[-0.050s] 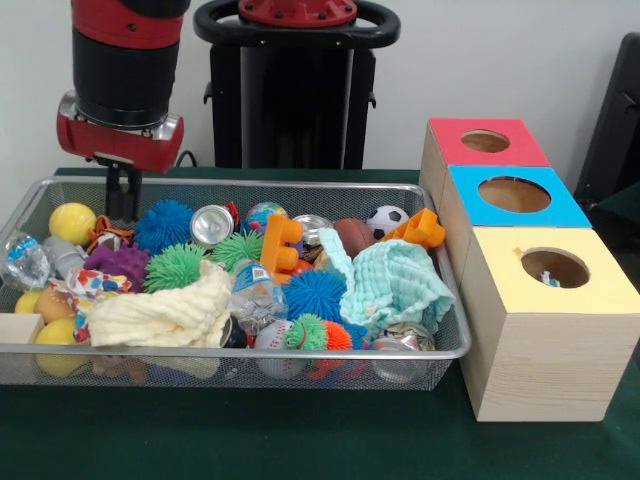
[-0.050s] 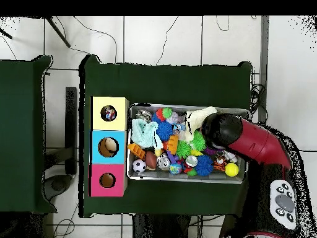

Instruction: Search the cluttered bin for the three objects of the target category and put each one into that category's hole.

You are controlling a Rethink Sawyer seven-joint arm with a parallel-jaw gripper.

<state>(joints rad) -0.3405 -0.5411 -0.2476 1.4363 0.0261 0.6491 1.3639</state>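
A wire mesh bin (image 1: 300, 352) holds a jumble of toys: spiky balls in blue (image 1: 163, 225), green (image 1: 175, 267) and purple (image 1: 118, 262), a silver can (image 1: 211, 225), a yellow ball (image 1: 72, 222), a soccer ball (image 1: 386, 220), orange blocks (image 1: 280, 245), a cream cloth (image 1: 160, 315) and a teal cloth (image 1: 395, 285). My gripper (image 1: 122, 205) hangs over the left part of the bin, about midway between front and back, just above the toys. From above, the arm (image 2: 223, 131) hides it. I see nothing held.
To the right of the bin stand three wooden boxes with round holes: red top (image 1: 485, 141), blue top (image 1: 513, 194), yellow top (image 1: 554, 267). From above, small items show inside the yellow box (image 2: 109, 113) and the blue box (image 2: 108, 147). Green cloth (image 1: 300, 430) covers the table.
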